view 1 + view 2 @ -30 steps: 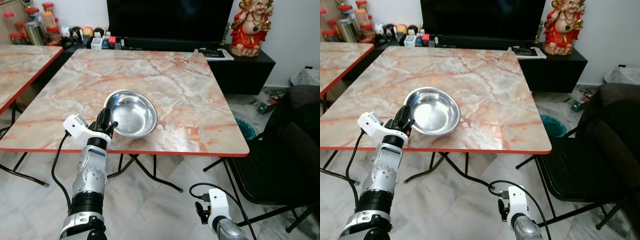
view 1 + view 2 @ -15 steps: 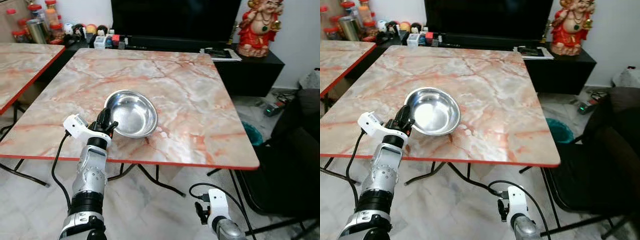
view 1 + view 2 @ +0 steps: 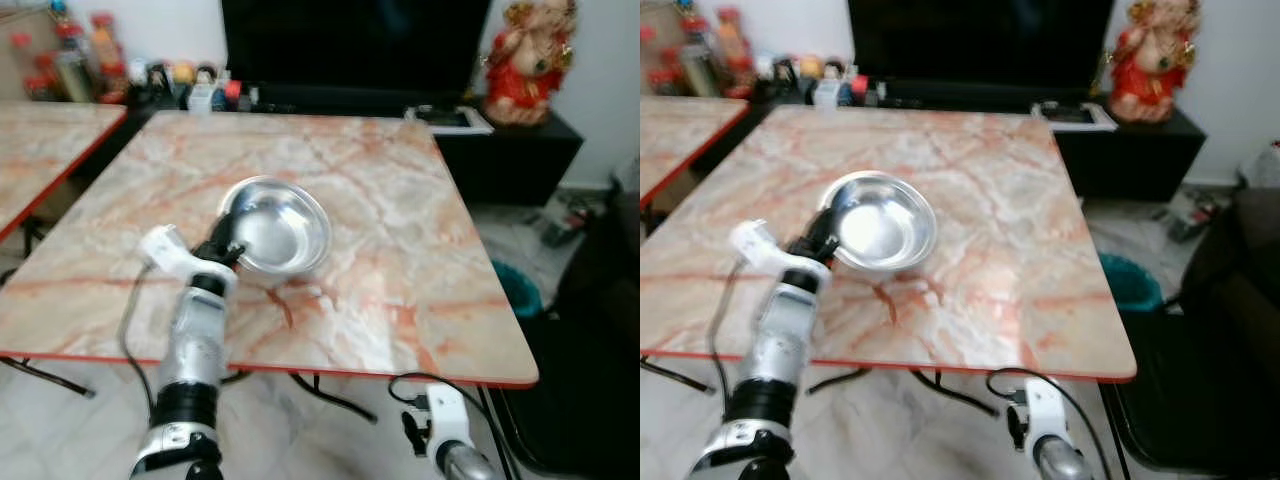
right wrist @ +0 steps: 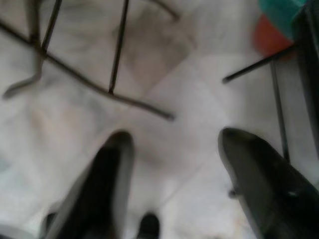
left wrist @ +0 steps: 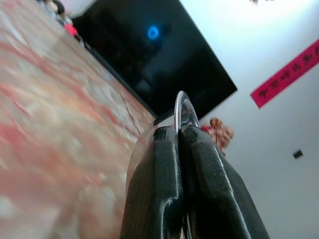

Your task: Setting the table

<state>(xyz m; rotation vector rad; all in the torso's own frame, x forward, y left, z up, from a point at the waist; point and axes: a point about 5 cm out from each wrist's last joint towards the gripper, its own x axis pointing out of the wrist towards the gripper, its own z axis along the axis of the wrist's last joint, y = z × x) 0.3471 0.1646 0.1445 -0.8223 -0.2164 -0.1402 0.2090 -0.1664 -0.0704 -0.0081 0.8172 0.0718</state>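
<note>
Pinching steel bowl [image 3: 277, 225] rim, left pincer [image 3: 226, 250] closed, marble table [image 3: 400, 220], right pincer [image 4: 172, 164] spread, empty

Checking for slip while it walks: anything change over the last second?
Mostly the camera moved: the view shifted and blurred, with more of the table now in view. The left claw stays shut on the near rim of the steel bowl, same grasp, bowl still over the table. The right claw still hangs open over the floor.
</note>
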